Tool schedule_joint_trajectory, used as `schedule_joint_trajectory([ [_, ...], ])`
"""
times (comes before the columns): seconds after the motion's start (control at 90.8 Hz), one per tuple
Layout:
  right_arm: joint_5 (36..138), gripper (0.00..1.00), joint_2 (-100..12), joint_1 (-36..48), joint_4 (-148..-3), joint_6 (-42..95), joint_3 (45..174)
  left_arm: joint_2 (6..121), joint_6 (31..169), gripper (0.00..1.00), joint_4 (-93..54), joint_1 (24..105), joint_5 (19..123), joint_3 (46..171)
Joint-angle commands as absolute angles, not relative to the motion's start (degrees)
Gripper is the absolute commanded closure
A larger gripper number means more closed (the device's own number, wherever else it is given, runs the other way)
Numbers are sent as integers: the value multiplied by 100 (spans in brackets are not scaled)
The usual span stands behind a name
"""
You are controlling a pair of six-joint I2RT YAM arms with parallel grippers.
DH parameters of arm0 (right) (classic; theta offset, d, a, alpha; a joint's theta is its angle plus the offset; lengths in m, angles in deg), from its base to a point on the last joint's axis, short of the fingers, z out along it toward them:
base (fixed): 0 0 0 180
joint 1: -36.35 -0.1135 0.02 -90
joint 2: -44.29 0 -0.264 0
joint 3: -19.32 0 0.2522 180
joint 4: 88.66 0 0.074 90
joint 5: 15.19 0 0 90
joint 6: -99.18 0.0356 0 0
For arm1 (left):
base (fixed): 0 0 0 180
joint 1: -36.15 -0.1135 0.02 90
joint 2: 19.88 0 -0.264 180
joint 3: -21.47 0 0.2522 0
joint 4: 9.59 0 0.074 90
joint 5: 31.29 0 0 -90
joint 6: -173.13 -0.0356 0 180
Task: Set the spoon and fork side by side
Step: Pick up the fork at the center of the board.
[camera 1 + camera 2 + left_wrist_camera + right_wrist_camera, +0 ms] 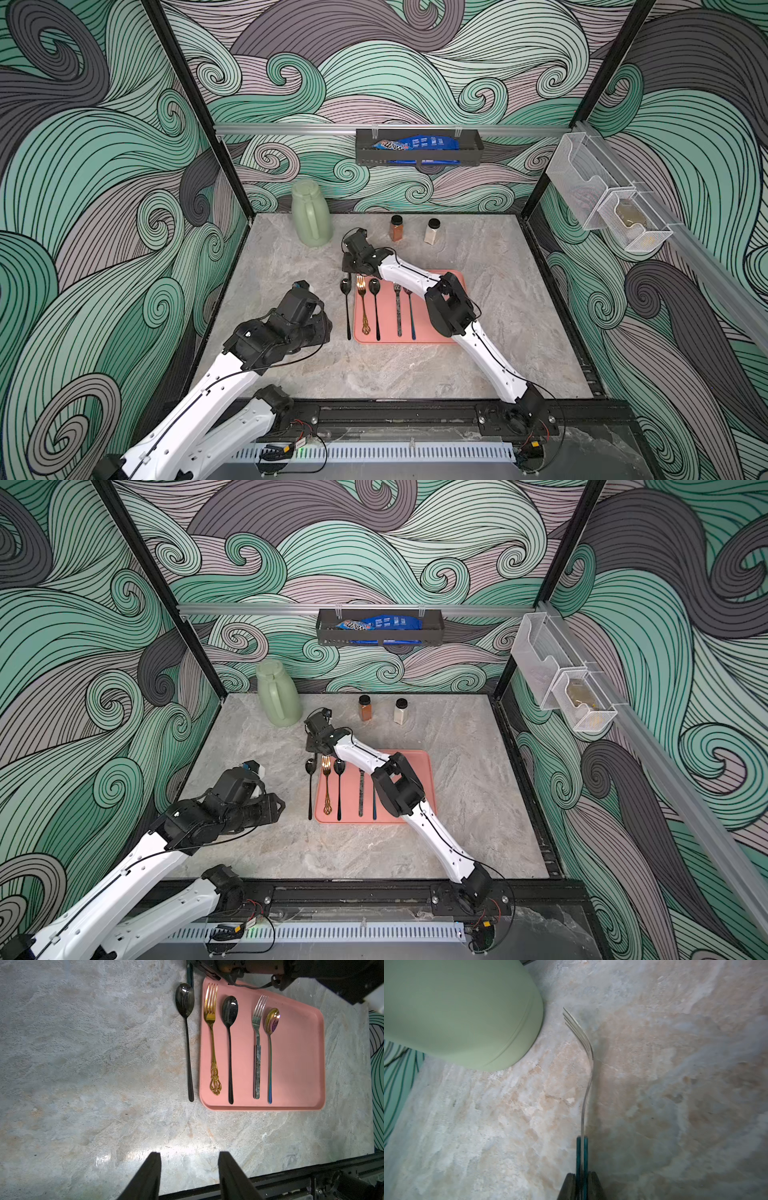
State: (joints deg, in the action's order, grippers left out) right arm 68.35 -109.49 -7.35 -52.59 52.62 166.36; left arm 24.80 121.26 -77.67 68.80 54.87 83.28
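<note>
In both top views we cannot make out the held utensil: the right arm's black wrist covers it, and that arm also crosses the salmon-pink rectangular tray, hiding part of it. In the right wrist view the right gripper is cut off at the frame edge. Only its two dark tips show, clenched on a slim silver fork with a teal handle. We see the fork edge-on, so its tines read as a thin curved stack, and most of the handle is out of frame. It points out over the grey marbled surface, tines near the pale green plastic jug but apart from it. We cannot tell whether it touches the surface. The long black spoon lies flat on the surface just beside the tray. The left gripper hovers released, nothing between its tips.
</note>
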Motion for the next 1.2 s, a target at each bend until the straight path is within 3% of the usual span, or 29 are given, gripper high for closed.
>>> schedule_joint_trajectory([
  [0.0, 7388, 89, -11109, -734, -5532, 5587, 16442, 2414, 12146, 52, -7880, 6828, 5444, 8331],
  [0.297, 7854, 99, -10649, -533, -6161, 5735, 16089, 2380, 12136, 51, -7918, 6819, 5422, 8344],
  [0.572, 8598, 100, -9506, -288, -7037, 5572, 15139, 2269, 12170, 52, -7976, 6811, 5358, 8408],
  [0.925, 10096, 100, -6924, 442, -7406, 5541, 12506, 2226, 12162, 51, -7855, 6811, 5406, 8531],
  [1.189, 11250, 100, -4497, 1401, -7766, 5423, 9596, 2500, 12098, 52, -7574, 6805, 5491, 8663],
])
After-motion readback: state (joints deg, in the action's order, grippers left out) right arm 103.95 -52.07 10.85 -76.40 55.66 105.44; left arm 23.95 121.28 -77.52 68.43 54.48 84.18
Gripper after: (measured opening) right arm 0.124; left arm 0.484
